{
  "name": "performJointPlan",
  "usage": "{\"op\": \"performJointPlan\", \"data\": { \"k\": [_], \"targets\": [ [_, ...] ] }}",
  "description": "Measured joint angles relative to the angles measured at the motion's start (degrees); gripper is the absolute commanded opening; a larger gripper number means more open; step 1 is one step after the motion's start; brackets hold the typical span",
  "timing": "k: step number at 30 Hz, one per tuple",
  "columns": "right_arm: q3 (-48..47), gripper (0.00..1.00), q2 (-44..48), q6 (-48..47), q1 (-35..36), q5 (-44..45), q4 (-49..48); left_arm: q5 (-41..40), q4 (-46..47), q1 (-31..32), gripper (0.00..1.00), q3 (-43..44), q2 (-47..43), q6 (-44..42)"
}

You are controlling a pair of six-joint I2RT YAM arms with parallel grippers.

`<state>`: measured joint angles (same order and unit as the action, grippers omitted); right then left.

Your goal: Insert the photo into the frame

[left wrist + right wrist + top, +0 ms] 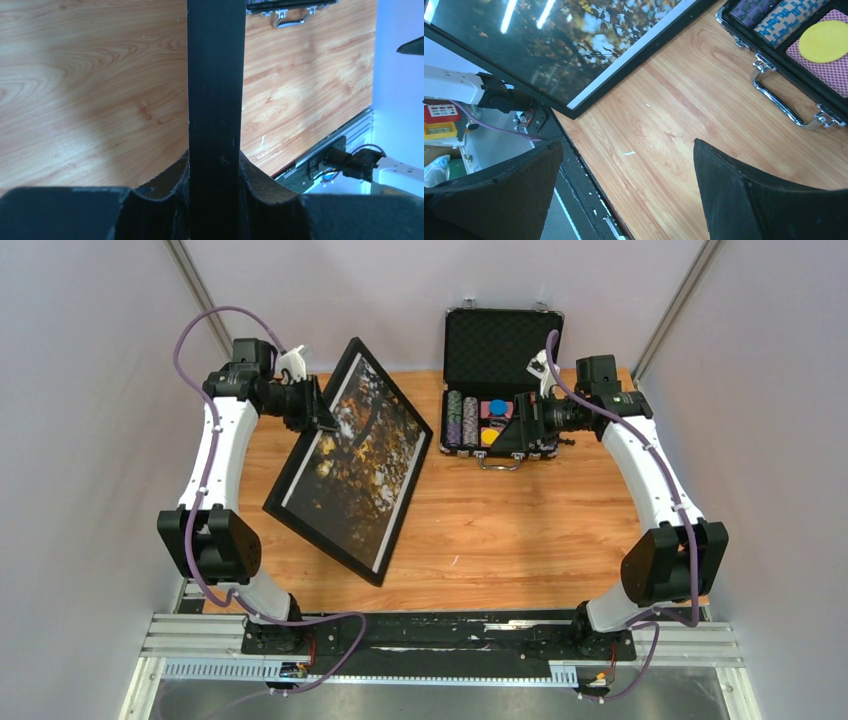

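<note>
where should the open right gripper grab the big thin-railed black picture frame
Likely the right long rail of the thin-railed black picture frame, near mid-length, coming in from the right with the right gripper straddling the rail. The left gripper clamps the opposite long rail, so that would balance the tilted frame.

Frame (325, 548) is sitting tilted over the left half of the table (500, 530), with the photo (360, 455) lying inside it. The left gripper (322, 420) is clamping its far-left rail. Chip case (500, 340) is standing open at back right, close beside the frame, with the right gripper (520, 425) hanging spread wide over its near edge.
</note>
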<state>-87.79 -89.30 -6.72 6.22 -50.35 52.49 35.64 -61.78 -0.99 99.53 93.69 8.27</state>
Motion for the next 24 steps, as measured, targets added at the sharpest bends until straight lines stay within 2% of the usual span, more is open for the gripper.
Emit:
{"op": "performJointPlan", "data": {
  "k": [6, 13, 24],
  "targets": [
    [2.21, 1.0, 1.51, -0.04, 0.0, 2.08, -2.1, 2.45, 6.36, -2.19, 0.0, -6.8, -2.08, 4.31],
    [4.46, 1.0, 2.21, 0.0, 0.0, 4.66, -4.66, 1.38, 11.06, -4.15, 0.0, -13.46, -7.19, 8.5],
    [11.76, 1.0, 6.25, -0.02, 0.0, 9.51, -10.95, 2.38, 23.56, -6.27, 0.0, -32.22, -17.55, 16.74]
  ]
}}
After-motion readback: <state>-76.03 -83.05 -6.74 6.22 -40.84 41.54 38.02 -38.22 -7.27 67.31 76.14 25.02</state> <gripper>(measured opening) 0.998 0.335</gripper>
